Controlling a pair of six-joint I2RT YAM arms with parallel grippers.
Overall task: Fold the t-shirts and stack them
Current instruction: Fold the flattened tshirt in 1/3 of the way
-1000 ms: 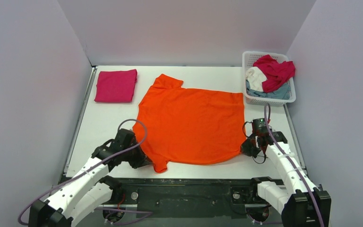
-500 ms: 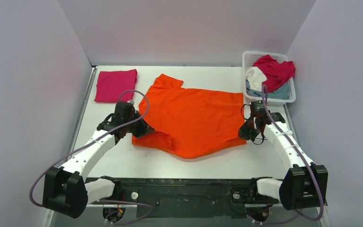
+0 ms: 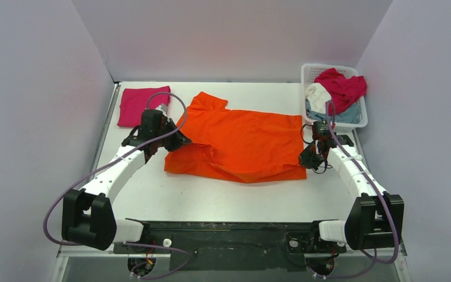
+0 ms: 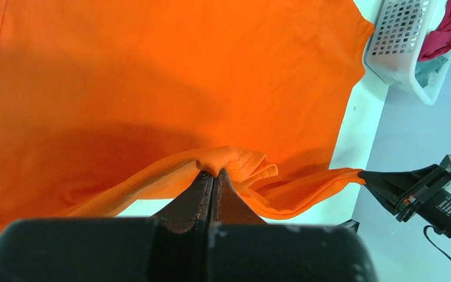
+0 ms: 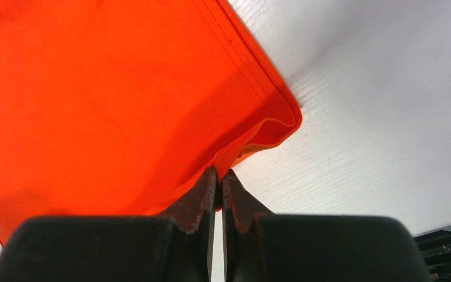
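The orange t-shirt (image 3: 241, 138) lies mid-table (image 3: 211, 200), lengthwise left to right with its neck end toward the left edge, its near corners pinched in the tightly closed left gripper (image 4: 213, 174) and right gripper (image 5: 218, 173).

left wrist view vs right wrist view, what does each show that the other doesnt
Only the left wrist view shows the white basket of clothes and the right gripper from outside, holding the near right corner of the orange t-shirt. Only the right wrist view shows that hemmed corner close up, doubled over. Both show the t-shirt pinched in a shut gripper, and white table.
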